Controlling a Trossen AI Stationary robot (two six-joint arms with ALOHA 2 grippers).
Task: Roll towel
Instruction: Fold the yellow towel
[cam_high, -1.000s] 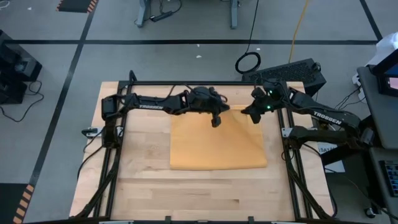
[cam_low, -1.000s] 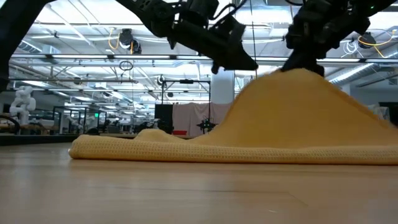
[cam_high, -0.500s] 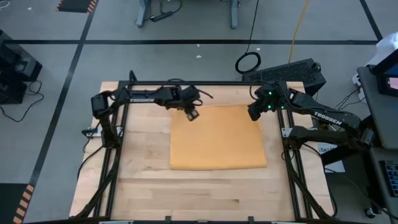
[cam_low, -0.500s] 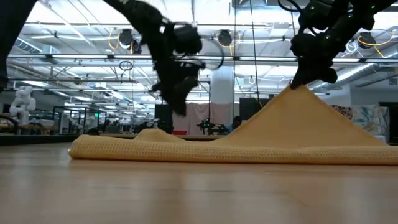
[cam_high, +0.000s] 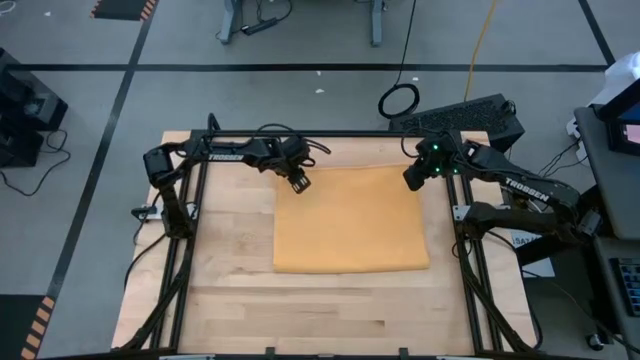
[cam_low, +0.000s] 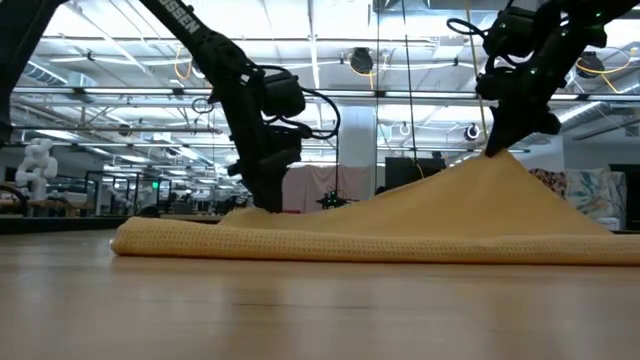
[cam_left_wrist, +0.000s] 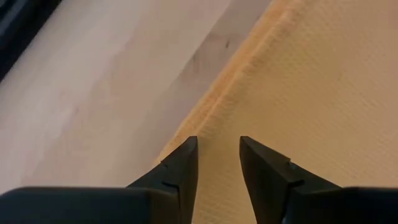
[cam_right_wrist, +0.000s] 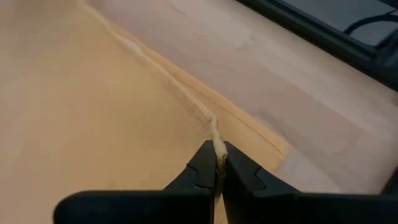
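The mustard-yellow towel (cam_high: 350, 220) lies spread on the wooden table, with its far right corner raised into a peak (cam_low: 503, 158). My right gripper (cam_high: 412, 178) is shut on that corner. My left gripper (cam_high: 298, 182) is open and points down at the towel's far left corner. Its two fingers are over the cloth, just inside the towel's left edge (cam_left_wrist: 211, 106), in the left wrist view. I cannot tell whether they touch the cloth. The white tag does not show. My right gripper pinches the towel's far edge at the far right corner (cam_right_wrist: 217, 144) between its two fingertips. It comes from above, pointing down. The corner is lifted off the table and the cloth slopes down from it (cam_low: 420, 200); the rest lies on the table.
A black frame (cam_high: 300, 133) runs around the table's far and side edges. Bare wood (cam_high: 320, 310) lies between the towel and the near edge, and more lies left of the towel (cam_high: 230, 230). A cable coil (cam_high: 399, 100) lies beyond the far edge, and a keyboard lies to the right of the table.
My left gripper has gone from the middle of the towel's far edge toward the table's left and down to the far left corner. My right gripper has sunk a little and gone toward the far right. The towel's raised hump has narrowed and dropped, and its far part has spread out.
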